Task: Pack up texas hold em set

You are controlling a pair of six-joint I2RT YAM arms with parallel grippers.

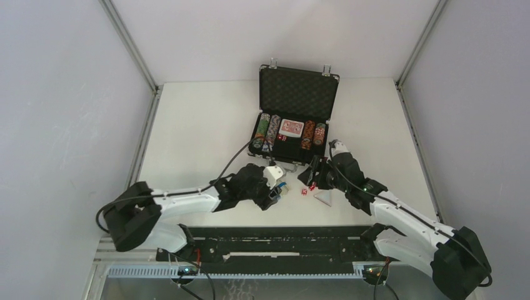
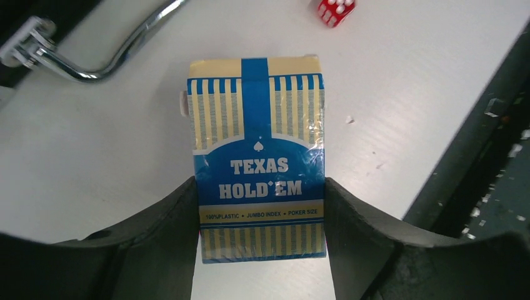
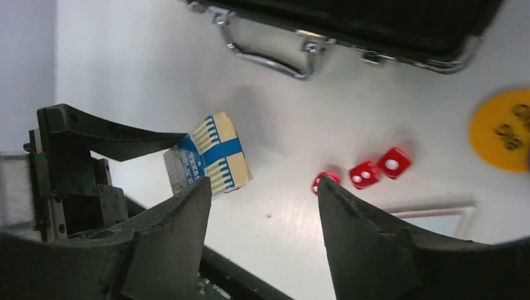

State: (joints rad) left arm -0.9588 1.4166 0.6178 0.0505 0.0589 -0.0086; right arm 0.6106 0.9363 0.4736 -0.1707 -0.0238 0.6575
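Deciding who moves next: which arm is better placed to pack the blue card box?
Left: left end effector grips the card box on both sides; right end effector is open, empty, near the dice.

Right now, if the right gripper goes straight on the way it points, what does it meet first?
Most likely bare table, between the fingers of the right gripper. The nearest die lies beside one fingertip and might be brushed. Depth is unclear.

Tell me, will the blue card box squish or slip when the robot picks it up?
Probably not squish: the card box shows straight edges between the fingers, so it looks stiff. Its shiny wrapping might make it a bit slippery. Flat sides mean it should not roll like the die could.
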